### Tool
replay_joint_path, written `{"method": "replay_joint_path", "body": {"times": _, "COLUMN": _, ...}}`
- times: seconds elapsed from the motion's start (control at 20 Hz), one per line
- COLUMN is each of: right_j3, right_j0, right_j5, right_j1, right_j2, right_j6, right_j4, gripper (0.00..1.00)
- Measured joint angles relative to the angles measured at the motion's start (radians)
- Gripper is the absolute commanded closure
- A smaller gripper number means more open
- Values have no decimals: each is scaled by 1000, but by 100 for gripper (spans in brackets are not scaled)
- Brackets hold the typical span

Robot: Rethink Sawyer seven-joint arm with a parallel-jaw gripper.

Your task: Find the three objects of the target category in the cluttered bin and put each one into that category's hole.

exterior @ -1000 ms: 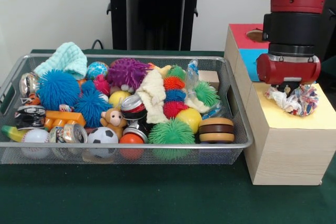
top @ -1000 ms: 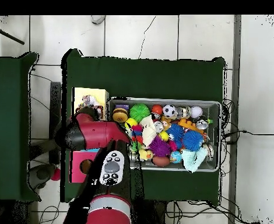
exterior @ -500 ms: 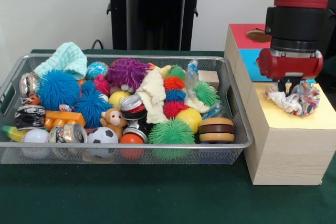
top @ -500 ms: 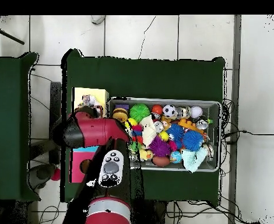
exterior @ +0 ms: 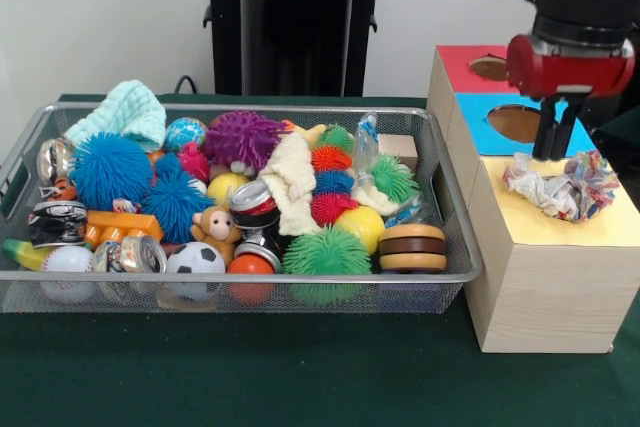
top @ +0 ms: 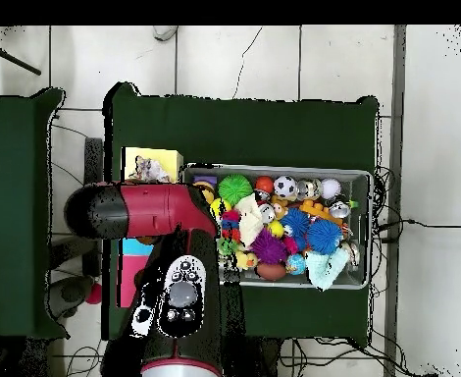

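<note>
Wire bin (exterior: 455,269) sat crammed with toys, cans and cloths, so sorting looked mostly undone; one crumpled multicoloured rag (exterior: 562,185) lay on the yellow box top (exterior: 560,232), apparently not dropped through; gripper (exterior: 553,150) hung above it, fingers slightly parted, empty.

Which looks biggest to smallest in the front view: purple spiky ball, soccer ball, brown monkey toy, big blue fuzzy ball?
1. Big blue fuzzy ball and purple spiky ball: alike, unranked.
2. Soccer ball, though it sits nearer the camera.
3. Brown monkey toy.
</note>
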Motion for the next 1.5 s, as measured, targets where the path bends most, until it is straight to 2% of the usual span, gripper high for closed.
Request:
{"method": "replay_joint_path", "body": {"times": 0.2, "right_j3": -15, "right_j0": 0, "right_j5": 65, "right_j1": -25, "right_j2": 0, "right_j6": 0, "right_j4": -1, "gripper": 100}}
{"method": "replay_joint_path", "body": {"times": 0.65, "right_j3": -25, "right_j0": -5, "right_j5": 54, "right_j1": -51, "right_j2": 1, "right_j6": 0, "right_j4": -4, "gripper": 100}}
{"method": "replay_joint_path", "body": {"times": 0.85, "right_j3": -21, "right_j0": -17, "right_j5": -6, "right_j1": -51, "right_j2": 4, "right_j6": 0, "right_j4": -3, "gripper": 100}}
{"method": "replay_joint_path", "body": {"times": 1.25, "right_j3": -8, "right_j0": -67, "right_j5": -257, "right_j1": -51, "right_j2": 28, "right_j6": 0, "right_j4": -2, "gripper": 100}}
{"method": "replay_joint_path", "body": {"times": 1.5, "right_j3": -3, "right_j0": -80, "right_j5": -314, "right_j1": -51, "right_j2": 41, "right_j6": 0, "right_j4": 5, "gripper": 100}}
